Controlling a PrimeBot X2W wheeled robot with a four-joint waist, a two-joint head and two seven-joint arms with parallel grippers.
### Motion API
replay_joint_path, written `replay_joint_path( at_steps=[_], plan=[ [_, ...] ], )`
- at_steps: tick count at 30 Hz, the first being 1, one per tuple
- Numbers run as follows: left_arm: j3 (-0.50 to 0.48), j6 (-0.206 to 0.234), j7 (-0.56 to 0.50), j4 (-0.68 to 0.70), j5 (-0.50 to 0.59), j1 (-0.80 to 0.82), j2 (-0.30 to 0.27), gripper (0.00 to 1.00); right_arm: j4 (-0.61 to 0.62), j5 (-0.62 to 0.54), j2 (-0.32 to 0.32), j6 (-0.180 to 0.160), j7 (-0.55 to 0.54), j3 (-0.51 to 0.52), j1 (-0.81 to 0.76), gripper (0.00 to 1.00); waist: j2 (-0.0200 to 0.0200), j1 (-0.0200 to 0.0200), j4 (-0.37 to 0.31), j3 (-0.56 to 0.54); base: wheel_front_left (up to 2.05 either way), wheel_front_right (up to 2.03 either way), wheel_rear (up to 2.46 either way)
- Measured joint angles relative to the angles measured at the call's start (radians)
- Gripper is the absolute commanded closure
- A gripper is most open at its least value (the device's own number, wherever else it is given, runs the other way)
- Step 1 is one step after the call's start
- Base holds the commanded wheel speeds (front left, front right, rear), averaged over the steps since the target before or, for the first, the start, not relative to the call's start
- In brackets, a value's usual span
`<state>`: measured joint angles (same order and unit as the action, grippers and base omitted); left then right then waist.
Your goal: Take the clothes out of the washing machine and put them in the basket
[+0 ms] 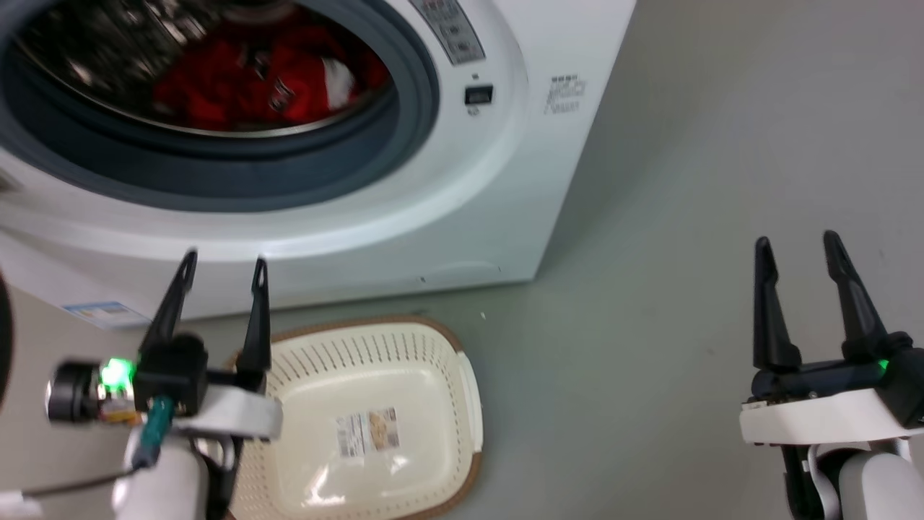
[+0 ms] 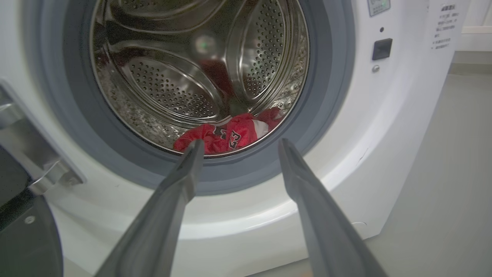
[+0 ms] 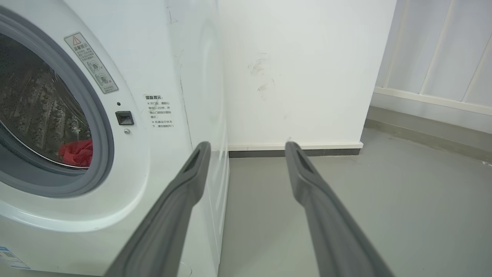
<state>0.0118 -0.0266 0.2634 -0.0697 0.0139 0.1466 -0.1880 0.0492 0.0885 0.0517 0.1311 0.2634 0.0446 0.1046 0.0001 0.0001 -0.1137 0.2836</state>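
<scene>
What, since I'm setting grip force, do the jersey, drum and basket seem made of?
Jersey: thin red synthetic-looking fabric, crumpled with a slight sheen. Drum: polished metal, probably stainless steel, judging by mirror-like reflections and punched holes. Basket: cream moulded plastic, likely, with slotted walls and glossy floor; its brown rim looks woven, material unclear.

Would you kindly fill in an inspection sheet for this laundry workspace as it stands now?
Surface: grey floor.
Job's things: bright red jersey lies in the drum of the large white front-loading washing machine; cream perforated plastic basket stands empty on the floor before it.
Clutter: nothing seen.
Grippers: left gripper and right gripper both open, holding nothing.
Cables: thin dark cable by the left wrist.
Surroundings: white wall beside the machine.
</scene>
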Motion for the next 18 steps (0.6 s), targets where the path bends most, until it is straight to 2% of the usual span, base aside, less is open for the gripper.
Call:
replay_joint_path(
  at_steps=[8, 13, 18],
  plan=[
    [-0.032, -0.053, -0.020, -0.249, 0.016, 0.393, -0.180, 0.00, 0.031, 0.020, 0.000, 0.000, 0.000, -0.028, 0.071, 0.00, -0.0001, 0.0001, -0.057, 0.197, 0.00, 0.00, 0.00],
    [0.006, -0.087, -0.195, -0.396, 0.034, 0.712, -0.291, 0.00, 0.035, 0.045, 0.000, 0.000, 0.000, -0.059, 0.101, 0.00, -0.0001, 0.0001, -0.091, 0.313, 0.00, 0.00, 0.00],
    [0.092, -0.099, -0.411, -0.516, 0.074, 0.983, -0.387, 0.00, 0.050, 0.072, 0.000, 0.000, 0.000, -0.089, 0.130, 0.00, 0.0000, 0.0002, -0.124, 0.414, 0.00, 0.00, 0.00]
  ],
)
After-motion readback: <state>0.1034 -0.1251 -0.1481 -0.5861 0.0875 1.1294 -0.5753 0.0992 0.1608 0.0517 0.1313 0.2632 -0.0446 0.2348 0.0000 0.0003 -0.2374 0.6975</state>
